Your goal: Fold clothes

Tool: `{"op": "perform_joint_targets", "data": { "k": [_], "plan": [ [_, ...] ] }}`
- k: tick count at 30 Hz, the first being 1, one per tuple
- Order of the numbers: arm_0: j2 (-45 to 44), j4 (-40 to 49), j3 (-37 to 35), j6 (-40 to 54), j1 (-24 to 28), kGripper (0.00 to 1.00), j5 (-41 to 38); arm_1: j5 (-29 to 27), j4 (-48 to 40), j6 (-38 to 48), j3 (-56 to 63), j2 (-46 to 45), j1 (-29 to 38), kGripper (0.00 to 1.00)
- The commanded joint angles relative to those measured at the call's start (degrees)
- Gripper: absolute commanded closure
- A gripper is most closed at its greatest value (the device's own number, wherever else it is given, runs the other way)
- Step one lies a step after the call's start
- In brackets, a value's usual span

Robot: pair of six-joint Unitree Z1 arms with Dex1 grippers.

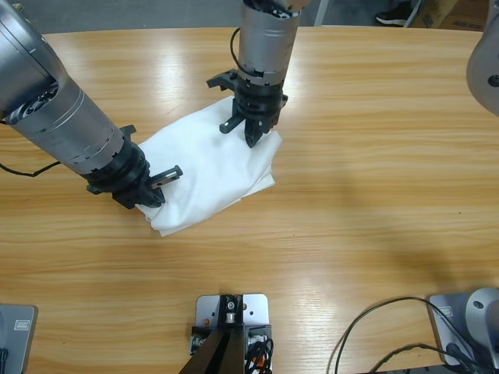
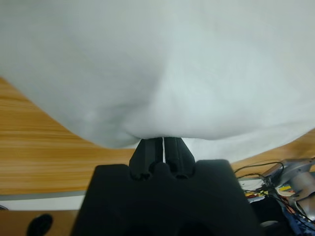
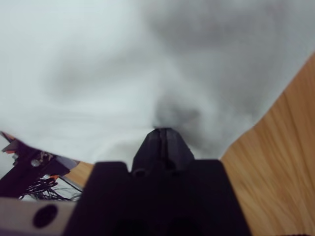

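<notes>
I count one white shirt (image 1: 204, 167) on the wooden table (image 1: 374, 156), bunched between my two grippers. My left gripper (image 2: 163, 143) has its jaws pressed together on the shirt's edge; my right gripper (image 3: 165, 133) is likewise clamped on cloth straight ahead of it.

White shirt (image 1: 204, 167), folded, on table

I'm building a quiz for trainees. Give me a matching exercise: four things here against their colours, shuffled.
Things:
1. shirt
2. table
3. left gripper
4. arm

Colours:
A. silver
B. black
C. white
D. wood brown

Pairs: 1-C, 2-D, 3-B, 4-A
</notes>
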Motion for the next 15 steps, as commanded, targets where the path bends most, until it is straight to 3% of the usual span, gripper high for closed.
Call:
{"op": "perform_joint_targets", "data": {
  "k": [1,15],
  "plan": [
    [4.2,-0.9,1.5,0.7,0.9,1.000,-0.1,0.7,-4.6,-0.4,6.8,4.5,-0.8,1.000],
    [10.3,-5.5,4.4,4.5,9.8,1.000,-1.8,-1.0,-18.8,-0.2,23.4,-3.5,-1.1,1.000]
  ]
}}
